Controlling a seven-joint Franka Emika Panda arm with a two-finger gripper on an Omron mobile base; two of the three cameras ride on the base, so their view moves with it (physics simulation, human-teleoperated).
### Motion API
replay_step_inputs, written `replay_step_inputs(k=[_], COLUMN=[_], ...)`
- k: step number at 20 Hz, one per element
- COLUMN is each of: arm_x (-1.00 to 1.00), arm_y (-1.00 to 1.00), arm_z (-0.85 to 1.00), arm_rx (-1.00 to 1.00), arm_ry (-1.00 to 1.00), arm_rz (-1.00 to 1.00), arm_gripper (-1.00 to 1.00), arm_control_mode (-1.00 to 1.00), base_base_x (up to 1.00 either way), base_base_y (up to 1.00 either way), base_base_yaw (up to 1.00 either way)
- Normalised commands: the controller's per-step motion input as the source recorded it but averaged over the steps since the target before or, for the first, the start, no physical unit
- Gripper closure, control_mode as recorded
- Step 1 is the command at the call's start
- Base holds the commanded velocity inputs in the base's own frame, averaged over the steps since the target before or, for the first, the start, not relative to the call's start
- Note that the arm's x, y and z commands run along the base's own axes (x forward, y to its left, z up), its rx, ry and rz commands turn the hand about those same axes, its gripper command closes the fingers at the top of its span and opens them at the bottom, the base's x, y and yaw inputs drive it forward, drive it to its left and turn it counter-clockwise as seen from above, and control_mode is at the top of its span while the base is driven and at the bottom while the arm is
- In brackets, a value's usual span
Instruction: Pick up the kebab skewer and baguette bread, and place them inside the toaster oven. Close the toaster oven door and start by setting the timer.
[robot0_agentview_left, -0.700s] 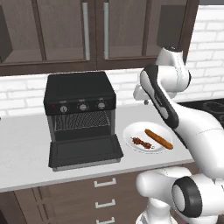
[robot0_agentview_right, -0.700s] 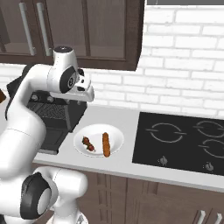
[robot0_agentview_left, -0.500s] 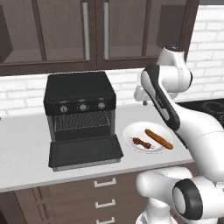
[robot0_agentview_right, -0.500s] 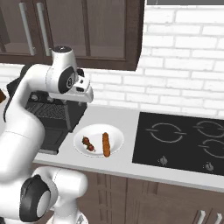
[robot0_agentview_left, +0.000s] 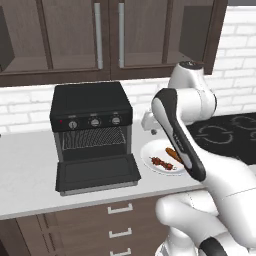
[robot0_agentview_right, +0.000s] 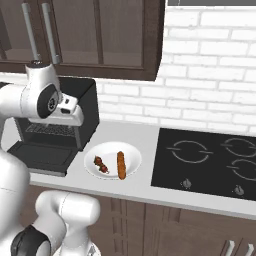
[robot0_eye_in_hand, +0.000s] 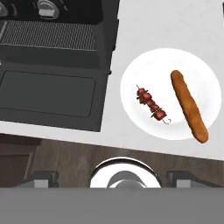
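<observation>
Colours on the counter
Black toaster oven (robot0_agentview_left: 92, 117); orange-brown baguette bread (robot0_eye_in_hand: 189, 105) and dark red kebab skewer (robot0_eye_in_hand: 152, 105) on a white plate (robot0_eye_in_hand: 205, 74); white brick wall (robot0_agentview_right: 210, 80).

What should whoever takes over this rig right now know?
Gripper: fingers open, holding nothing, high above the counter's front edge.
Kebab skewer and baguette bread lie side by side, apart, on the white plate next to the toaster oven.
Toaster oven door is dropped open, wire rack bare.
Done: nothing.
Left: load both, close door, set timer.

White plate (robot0_eye_in_hand: 205, 74), black cooktop (robot0_agentview_right: 210, 162), dark cabinets (robot0_agentview_left: 75, 35)
</observation>
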Motion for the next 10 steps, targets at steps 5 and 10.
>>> replay_step_inputs(k=[5, 10], arm_x=[-0.04, 0.0], arm_y=[0.65, 0.87], arm_z=[0.0, 0.0], arm_rx=[0.0, 0.0], arm_ry=[-0.05, -0.13], arm_rz=[0.0, 0.0], arm_gripper=[-1.0, -1.0], arm_control_mode=[-1.0, -1.0], base_base_x=[0.0, 0.0], base_base_y=[0.0, 0.0], base_base_yaw=[0.0, 0.0])
